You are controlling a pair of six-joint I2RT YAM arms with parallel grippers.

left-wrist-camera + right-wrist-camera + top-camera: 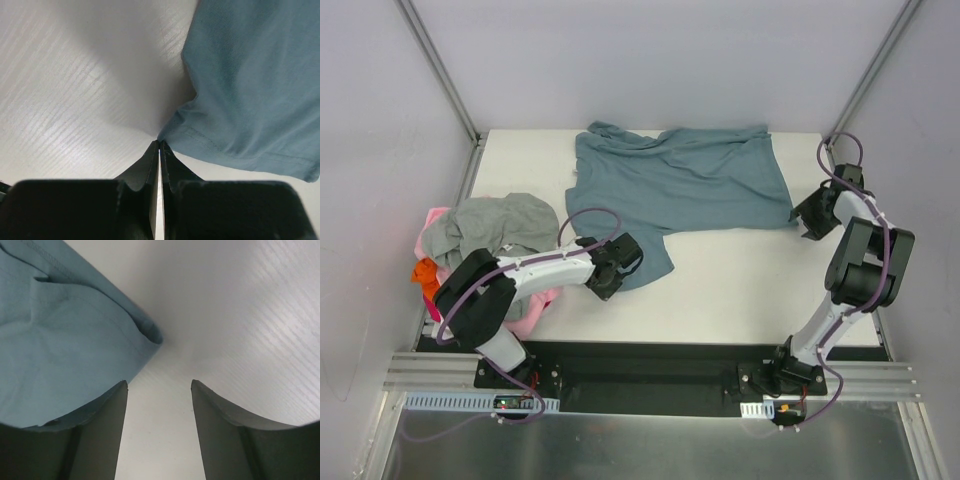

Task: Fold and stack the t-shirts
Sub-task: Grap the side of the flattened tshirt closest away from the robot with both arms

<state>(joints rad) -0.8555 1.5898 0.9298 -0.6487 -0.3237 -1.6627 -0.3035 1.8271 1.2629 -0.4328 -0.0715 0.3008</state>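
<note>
The slate-blue shirt (pixel 690 180) looks limp and light, so it is best taken by its corners. The left end effector (pixel 159 145) is clamped on one corner. The right end effector (pixel 159 385), half-open, holds nothing.

Slate-blue shirt (pixel 690 180) soft matt cloth; table (pixel 740 290) finely grained; right tool fingers (pixel 100 440) matt dark plastic

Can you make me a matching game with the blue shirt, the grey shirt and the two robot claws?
1 blue shirt
2 grey shirt
3 left gripper
4 right gripper

A open
B crumpled at the left edge
C spread out in the middle
D pinched shut on a blue corner

Pairs: 1-C, 2-B, 3-D, 4-A
</note>
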